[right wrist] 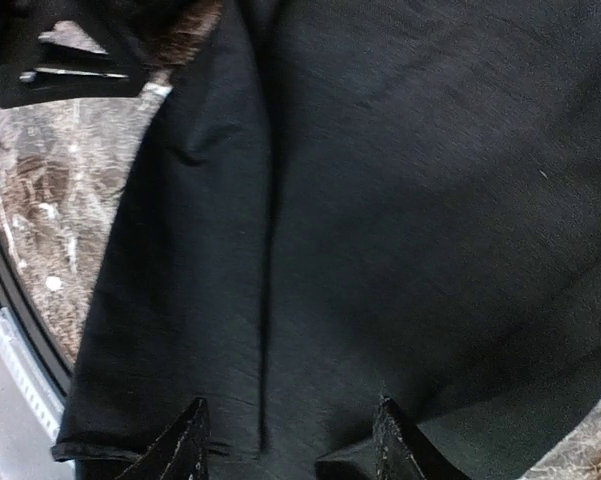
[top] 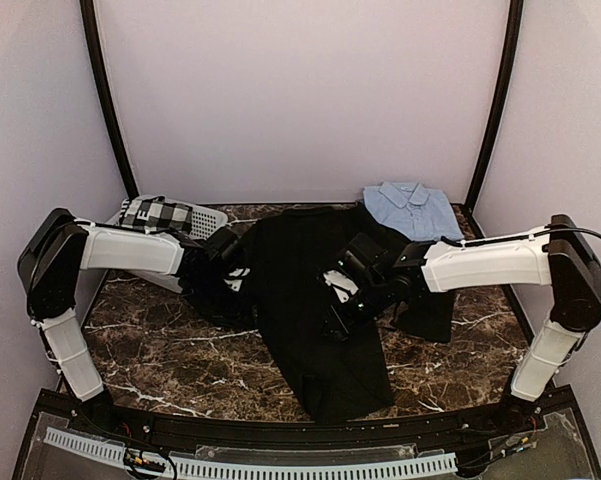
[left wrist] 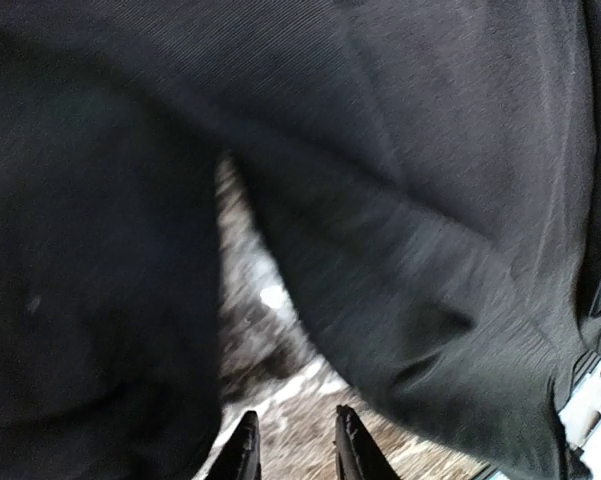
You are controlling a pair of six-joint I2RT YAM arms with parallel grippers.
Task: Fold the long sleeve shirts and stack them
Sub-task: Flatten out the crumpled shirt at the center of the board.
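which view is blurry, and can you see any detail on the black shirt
Left wrist: black shirt soft and streaked by motion blur. Right wrist: sharper, a fold crease and hem show. Top external: even light, no harsh glare, the shirt a near-featureless dark mass.

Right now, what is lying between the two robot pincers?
The black shirt lies spread between the left pincer and the right pincer. The top view shows it best.
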